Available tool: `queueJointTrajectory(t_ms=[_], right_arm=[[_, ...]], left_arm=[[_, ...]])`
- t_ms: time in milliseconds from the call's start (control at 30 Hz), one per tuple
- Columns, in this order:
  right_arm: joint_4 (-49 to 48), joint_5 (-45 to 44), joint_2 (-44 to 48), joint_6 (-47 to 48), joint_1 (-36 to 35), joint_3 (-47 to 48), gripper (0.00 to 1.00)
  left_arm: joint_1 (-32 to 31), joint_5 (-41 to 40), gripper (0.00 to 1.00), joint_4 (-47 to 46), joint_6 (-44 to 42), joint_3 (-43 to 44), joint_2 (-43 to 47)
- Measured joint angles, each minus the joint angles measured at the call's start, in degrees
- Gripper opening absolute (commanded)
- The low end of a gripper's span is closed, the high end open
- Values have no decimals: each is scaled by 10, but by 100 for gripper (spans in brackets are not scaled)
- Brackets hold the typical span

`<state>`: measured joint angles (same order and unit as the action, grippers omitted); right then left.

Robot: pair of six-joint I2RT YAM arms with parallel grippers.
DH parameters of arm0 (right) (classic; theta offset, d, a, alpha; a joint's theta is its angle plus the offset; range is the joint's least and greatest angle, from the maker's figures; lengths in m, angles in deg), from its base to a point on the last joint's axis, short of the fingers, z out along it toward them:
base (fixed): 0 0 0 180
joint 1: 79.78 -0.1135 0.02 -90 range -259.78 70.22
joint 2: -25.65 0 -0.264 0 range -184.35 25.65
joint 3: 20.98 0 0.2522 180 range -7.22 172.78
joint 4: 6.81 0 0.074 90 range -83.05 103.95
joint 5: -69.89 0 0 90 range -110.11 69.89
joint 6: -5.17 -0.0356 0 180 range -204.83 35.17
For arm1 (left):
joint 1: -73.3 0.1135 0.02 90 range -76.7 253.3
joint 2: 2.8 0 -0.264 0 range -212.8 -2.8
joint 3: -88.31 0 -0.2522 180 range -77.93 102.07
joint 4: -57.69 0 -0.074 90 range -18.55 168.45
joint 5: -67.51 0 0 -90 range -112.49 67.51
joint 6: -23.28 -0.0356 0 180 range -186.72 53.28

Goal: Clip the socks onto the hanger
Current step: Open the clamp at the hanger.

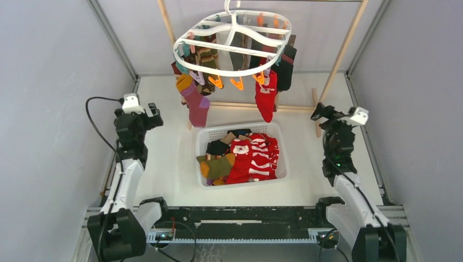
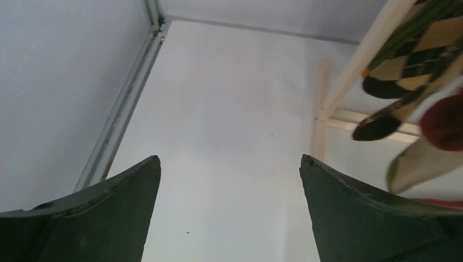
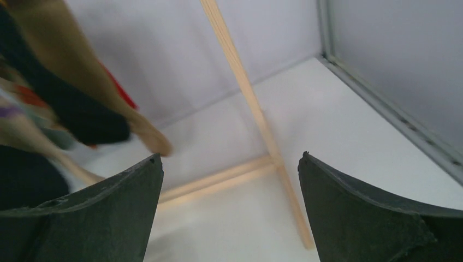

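Setup as seen from the top view:

- The hanger (image 1: 235, 34) is hung high at the back centre, inside the wooden frame (image 1: 344, 52).
- Several socks are clipped to its rim; a pink sock (image 1: 196, 105) and a red sock (image 1: 266, 97) hang lowest, their toes just above the rear rim of the basket (image 1: 203, 143).
- Two orange clips (image 1: 226, 82) on the near rim hang free.
- More socks (image 1: 248, 158) are heaped in the basket at table centre.
- Bare table (image 1: 164, 164) is left as open strips on both sides of the basket.

Left gripper (image 2: 229, 161): the jaws are spread wide with nothing between them, and it is raised left of the basket, near the side wall. Only bare table is seen between the fingers.

Right gripper (image 3: 229, 158): the jaws are likewise spread wide and empty, and it is raised right of the basket. The frame's right post is seen between the fingers
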<state>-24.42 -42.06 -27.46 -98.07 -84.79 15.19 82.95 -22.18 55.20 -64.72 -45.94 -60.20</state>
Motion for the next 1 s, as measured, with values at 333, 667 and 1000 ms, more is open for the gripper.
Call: queueJointTrajectory(t_ms=[333, 667, 1000], right_arm=[[63, 265, 136, -143, -24, 12, 97], [36, 242, 47, -62, -427, 120, 88], [-99, 237, -242, -36, -511, 280, 83]], left_arm=[[25, 169, 100, 337, -22, 190, 31], [34, 312, 99, 539, -30, 388, 11], [35, 349, 97, 617, -6, 425, 7]])
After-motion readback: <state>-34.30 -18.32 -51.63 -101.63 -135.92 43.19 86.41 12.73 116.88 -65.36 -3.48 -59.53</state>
